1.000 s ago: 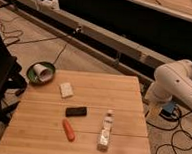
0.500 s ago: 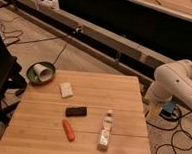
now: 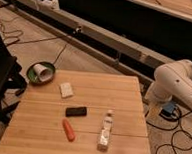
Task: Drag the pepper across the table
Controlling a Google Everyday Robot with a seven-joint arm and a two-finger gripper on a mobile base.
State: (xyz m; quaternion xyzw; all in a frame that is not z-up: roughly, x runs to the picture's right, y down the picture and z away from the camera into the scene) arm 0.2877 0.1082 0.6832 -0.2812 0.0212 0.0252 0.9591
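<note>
The slender orange-red pepper point(image 3: 68, 130) is seen lying on the light bamboo counter point(image 3: 123, 93), at 7 o'clock from the black rectangular block point(image 3: 76, 111). The white robot arm point(image 3: 176, 85) is seen off the counter at 3 o'clock. The claw is out of view, so its state cannot be told.

change: none seen | pepper point(image 3: 69, 129): same spot on table point(image 3: 123, 93) | arm point(image 3: 177, 83): same pose beside the table | hand: out of view
</note>
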